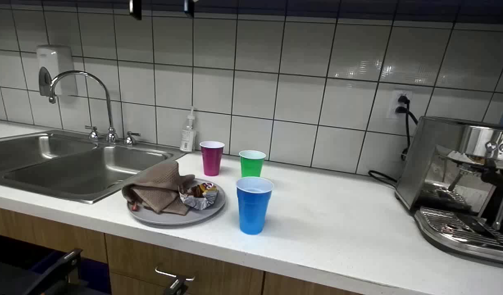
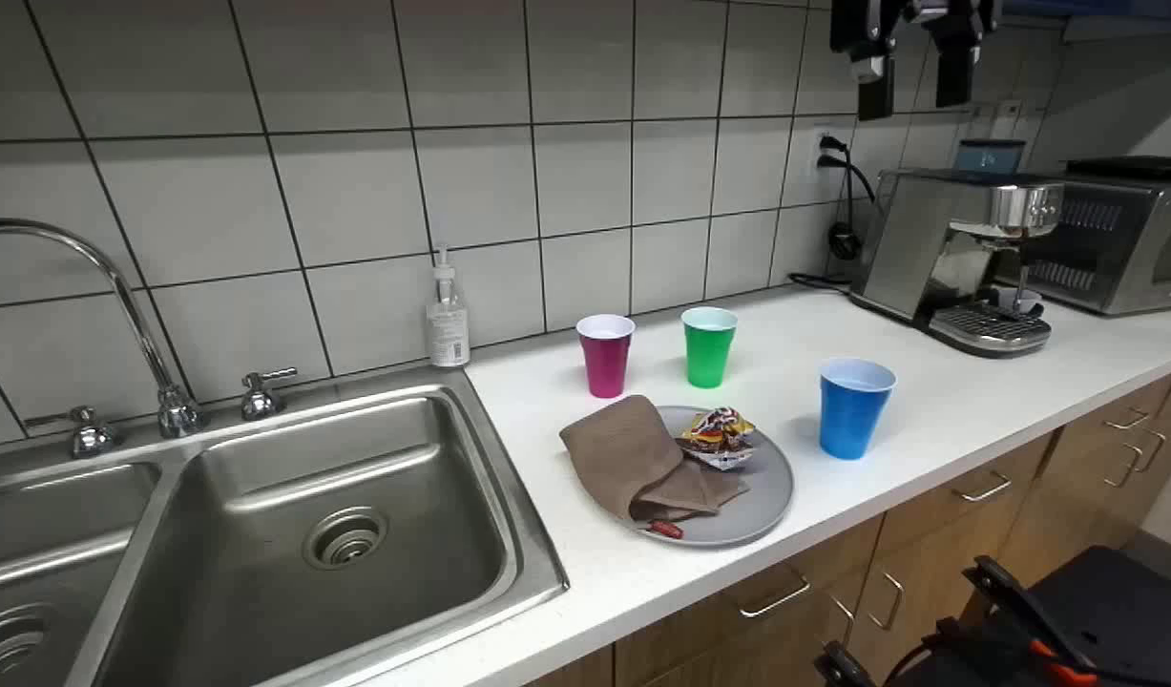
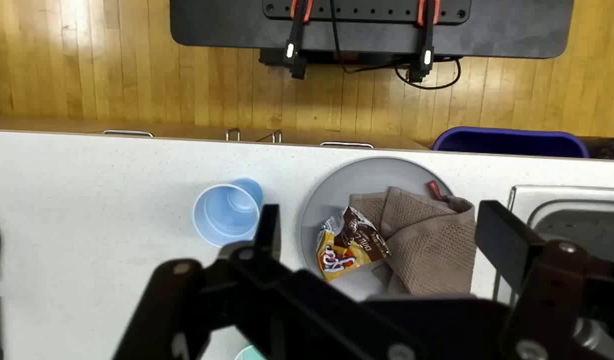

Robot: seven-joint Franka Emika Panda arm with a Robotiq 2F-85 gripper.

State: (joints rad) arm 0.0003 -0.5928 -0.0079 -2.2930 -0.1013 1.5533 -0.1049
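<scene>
High above the counter my gripper [image 3: 379, 215] stands open with nothing between its fingers; its fingertips [image 2: 875, 95] also hang at the top of both exterior views. Below it, in the wrist view, lies a grey plate [image 3: 332, 192]. A folded brown towel [image 3: 432, 250] and a crumpled yellow and brown snack wrapper [image 3: 352, 245] rest on this plate, side by side. Close by stands an upright blue cup [image 1: 253, 211]. Behind it are a green cup [image 2: 708, 353] and a magenta cup [image 2: 606, 363], both upright. In the wrist view the gripper hides the magenta cup and most of the green one.
A steel double sink [image 2: 346, 477] with a curved faucet [image 1: 85, 73] adjoins the plate's side of the counter. A clear pump bottle [image 2: 448, 329] stands by the tiled wall. An espresso machine [image 1: 460, 172] and a microwave [image 2: 1119, 234] occupy the far end.
</scene>
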